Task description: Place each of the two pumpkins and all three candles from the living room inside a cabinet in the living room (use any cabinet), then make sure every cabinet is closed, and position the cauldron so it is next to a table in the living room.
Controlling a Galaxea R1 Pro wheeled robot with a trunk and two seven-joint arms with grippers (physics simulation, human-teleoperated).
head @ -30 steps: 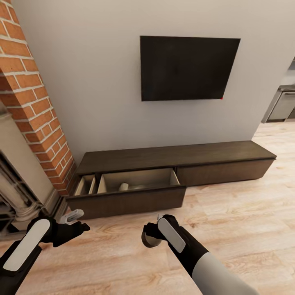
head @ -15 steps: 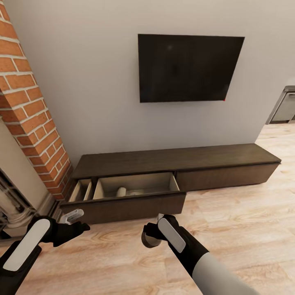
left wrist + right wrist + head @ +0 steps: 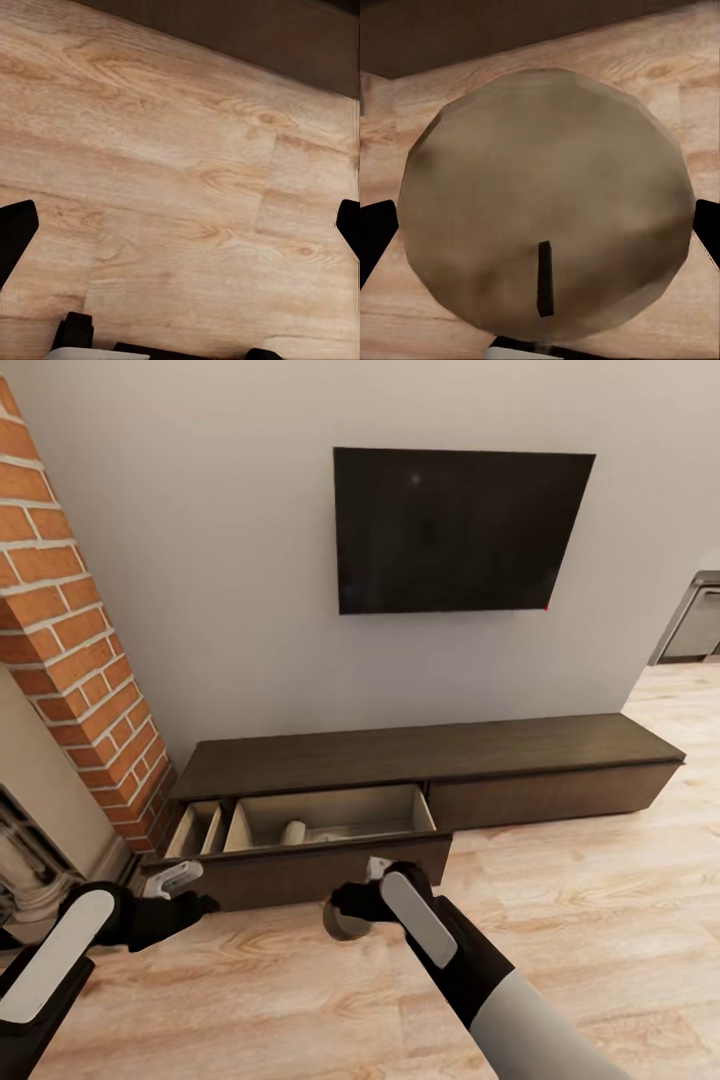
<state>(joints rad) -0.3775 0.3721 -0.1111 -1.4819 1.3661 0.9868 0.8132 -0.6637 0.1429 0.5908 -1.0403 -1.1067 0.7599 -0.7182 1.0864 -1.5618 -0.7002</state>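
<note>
Right gripper [image 3: 352, 912] clamped on a candle [image 3: 544, 202], held above the floor [image 3: 580, 920] just short of the cabinet [image 3: 430, 745]; its drawer [image 3: 330, 815] is pulled out, another candle [image 3: 294, 831] lying inside. Left gripper [image 3: 190, 890] spread wide, empty. Candle looks light, rigid, smooth-sided; likely slippery, best pinched across the round wall at mid-height, wick end up.
</note>
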